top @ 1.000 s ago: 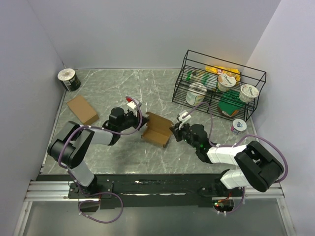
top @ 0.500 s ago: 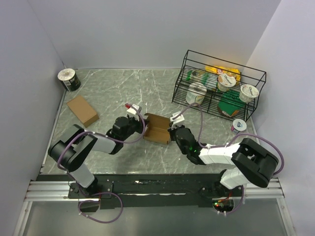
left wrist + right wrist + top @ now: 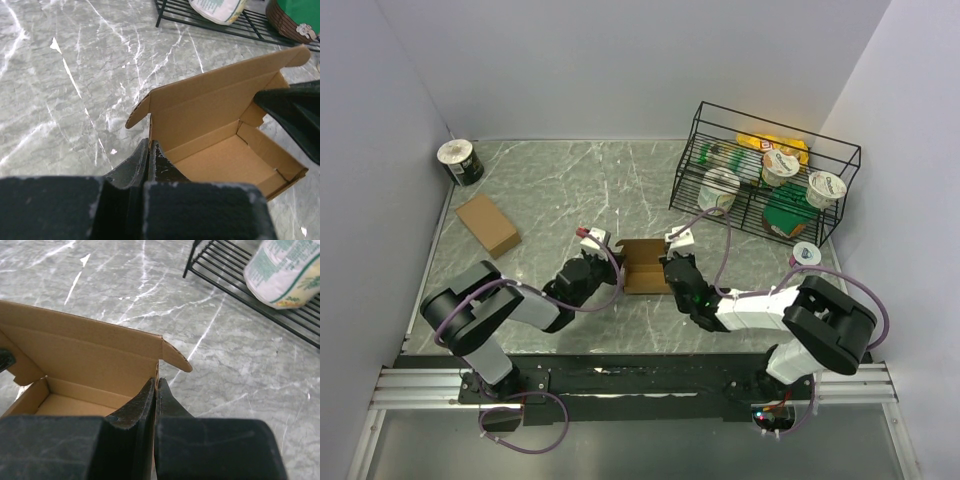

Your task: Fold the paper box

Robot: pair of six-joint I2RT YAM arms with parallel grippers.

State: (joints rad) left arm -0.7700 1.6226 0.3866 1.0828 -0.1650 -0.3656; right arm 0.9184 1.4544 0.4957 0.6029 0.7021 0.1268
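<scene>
paper box (image 3: 645,268): half-formed, lid flap upright, mid-surface (image 3: 550,190), between both arms
left jaws: closed tight, pinching the box's left side wall
right jaws: closed tight, pinching the box's right side wall

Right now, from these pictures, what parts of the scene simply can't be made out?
Left wrist view: the near wall of the paper box is hidden behind the left gripper.
Right wrist view: the right gripper covers the box's near side, and the picture's left edge cuts off the rest.
Top view: print on the cups in the wire rack is too small to read.
</scene>
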